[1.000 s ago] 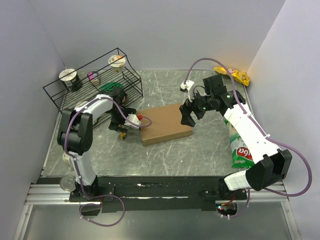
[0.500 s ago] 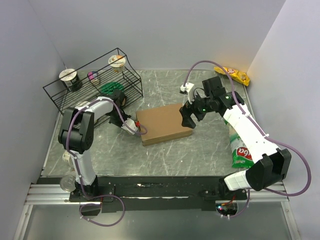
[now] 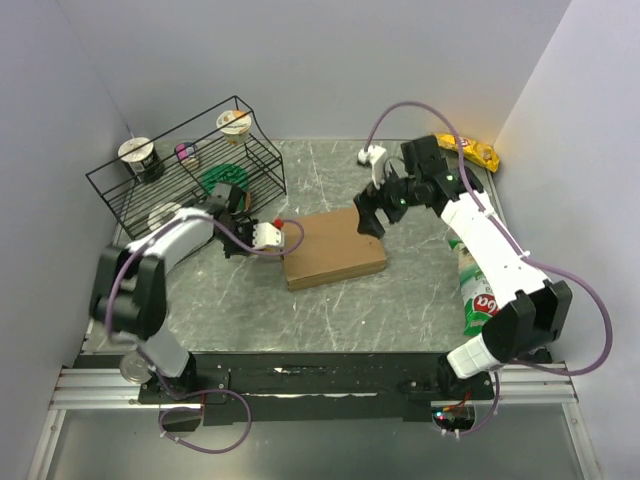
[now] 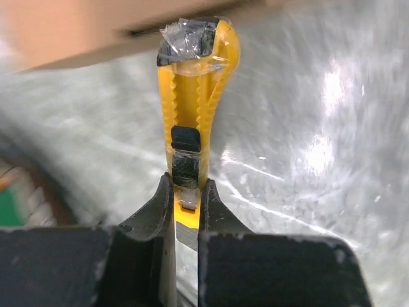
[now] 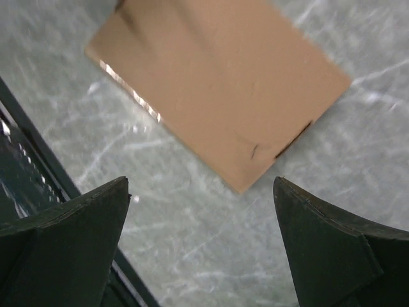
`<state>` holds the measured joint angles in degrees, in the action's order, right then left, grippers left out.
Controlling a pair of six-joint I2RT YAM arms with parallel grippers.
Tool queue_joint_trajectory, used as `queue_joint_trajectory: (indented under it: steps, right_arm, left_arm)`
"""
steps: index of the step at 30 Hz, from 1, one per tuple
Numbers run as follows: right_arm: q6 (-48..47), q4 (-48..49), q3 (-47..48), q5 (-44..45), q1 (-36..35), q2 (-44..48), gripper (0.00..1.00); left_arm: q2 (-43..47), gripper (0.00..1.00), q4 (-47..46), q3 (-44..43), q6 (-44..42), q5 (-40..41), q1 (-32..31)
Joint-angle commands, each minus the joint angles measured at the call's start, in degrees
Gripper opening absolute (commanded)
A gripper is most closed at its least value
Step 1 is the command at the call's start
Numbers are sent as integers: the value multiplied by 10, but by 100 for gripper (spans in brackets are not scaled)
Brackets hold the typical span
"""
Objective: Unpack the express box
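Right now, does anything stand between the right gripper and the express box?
Nothing visible does. The right gripper, jaws open, hangs over a far corner of the express box; the left gripper holds a knife at its opposite edge.

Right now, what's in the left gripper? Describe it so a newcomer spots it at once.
Start at the wire rack, back left in the top view; just in front of it, the left gripper sits by the box. Clamped in it is a cutter pointing at the box's edge: a slim, ribbed yellow handle with a black slider, unlike anything nearby.
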<state>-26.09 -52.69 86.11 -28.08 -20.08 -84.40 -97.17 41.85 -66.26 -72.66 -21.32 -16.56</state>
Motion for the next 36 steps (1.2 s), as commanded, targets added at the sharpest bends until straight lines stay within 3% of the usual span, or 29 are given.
queue_joint_trajectory:
  steps: [1,2,7,9,17,26,36]
  right_arm:
    - [80,46,93,-80,19,-38,100]
    - [102,52,105,-103,21,-64,100]
    - [205,84,173,-278,18,-160,98]
    - [231,107,174,-296,-1,-177,98]
    - [289,141,180,-281,-30,-204,94]
    - [282,141,167,-215,-52,-217,89]
    - [267,136,170,-225,-66,-229,81]
  left_arm:
    - [132,1,-158,69,178,-27,-13]
    - [146,1,-206,81,191,-19,-18]
    - [196,1,-265,114,235,18,-52]
    - [201,1,-284,111,247,36,-64]
    - [209,1,-316,91,284,86,-103]
    - [224,1,-346,97,299,112,-160]
    - [215,1,-348,76,307,138,-172]
